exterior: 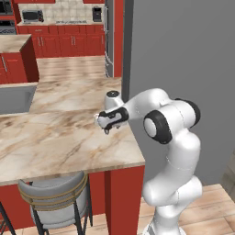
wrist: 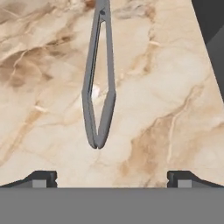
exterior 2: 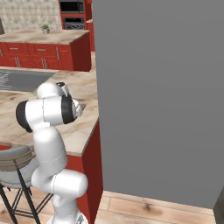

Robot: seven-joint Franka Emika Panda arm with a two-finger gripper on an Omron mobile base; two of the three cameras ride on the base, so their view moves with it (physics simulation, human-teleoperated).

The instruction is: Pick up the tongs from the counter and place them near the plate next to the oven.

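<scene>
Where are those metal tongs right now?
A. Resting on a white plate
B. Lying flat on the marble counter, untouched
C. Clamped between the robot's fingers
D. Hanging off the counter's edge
B: in the hand view the tongs lie flat on the counter, ahead of the fingers, which stand wide apart at either side and touch nothing.

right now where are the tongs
In the hand view the tongs lie flat on the counter, centred ahead of the open gripper, untouched.
</scene>
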